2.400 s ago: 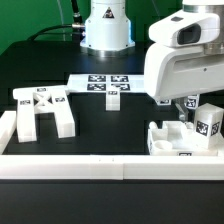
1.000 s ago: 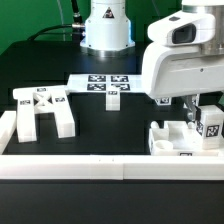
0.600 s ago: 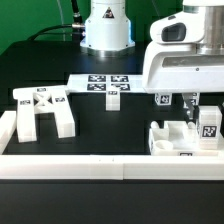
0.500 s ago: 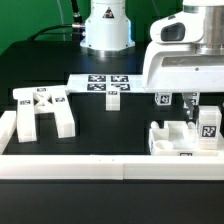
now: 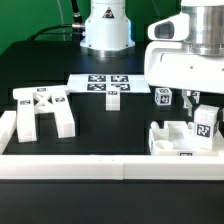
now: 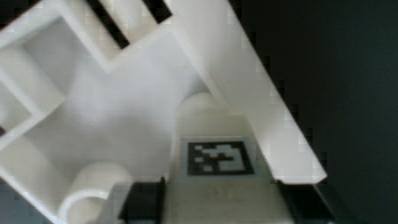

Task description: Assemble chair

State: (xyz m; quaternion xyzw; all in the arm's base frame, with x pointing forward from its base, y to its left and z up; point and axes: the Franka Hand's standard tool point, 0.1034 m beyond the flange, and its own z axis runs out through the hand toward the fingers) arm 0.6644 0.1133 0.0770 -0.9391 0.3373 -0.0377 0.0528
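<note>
Currently the gripper (image 5: 195, 104) is clenched on 1 chair leg (image 5: 207, 122), a short white block, at the exterior view's right. Leg upright, long axis vertical, its square black-and-white tag facing the camera. It sits at the far right end of the seat block (image 5: 180, 140); whether the 2 touch cannot be told.

Wrist view: chair leg (image 6: 210, 120) runs away from the gripper (image 6: 214, 198) across the seat block (image 6: 71, 110), tag at the held end. Dark fingers (image 6: 146, 202) flank it.

Seat block sits low on the black table (image 5: 110, 125), just beside the white rail (image 5: 100, 166), long axis along the rail. 1 tag on its front face, pattern too small to read.

Cross-braced frame (image 5: 40, 112) lies flat at the exterior view's left, well apart from the seat block. Its 2 limbs point toward the rail, with tags on the crossbar.

Marker board (image 5: 103, 86) lies mid-table with several tags. 2 more tagged white pieces show below the arm housing, and another by the marker board.
</note>
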